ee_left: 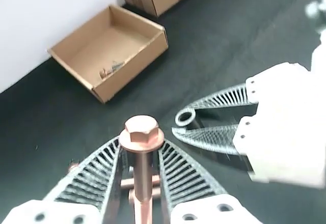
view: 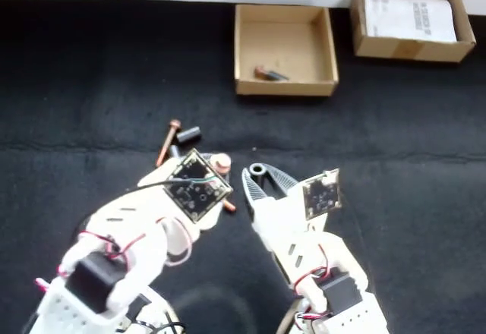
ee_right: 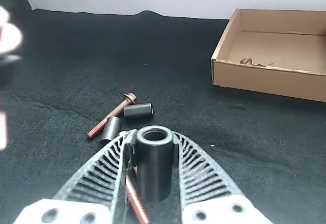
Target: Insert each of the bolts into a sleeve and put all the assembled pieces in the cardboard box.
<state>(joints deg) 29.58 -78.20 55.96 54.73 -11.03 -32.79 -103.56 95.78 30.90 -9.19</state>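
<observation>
The left gripper (ee_left: 140, 145) was closed on a copper-coloured hex-head bolt (ee_left: 141, 132), and the right gripper (ee_right: 153, 135) was clamped around a black cylindrical metal sleeve (ee_right: 154, 168). The two were near each other, so this was probably the insertion step. Next, the bolt's shank would need lining up with the sleeve's bore. One assembled piece (view: 269, 74) lay in the open cardboard box (view: 285, 87), and a loose bolt (view: 165, 144) lay on the black cloth (view: 91, 83). The print on the white sheet (view: 410, 17) in the farther box was too small to read.

No legible text or number found. A white sheet (view: 410, 17) in the corner box (view: 410, 48) carries print too small to read.
</observation>
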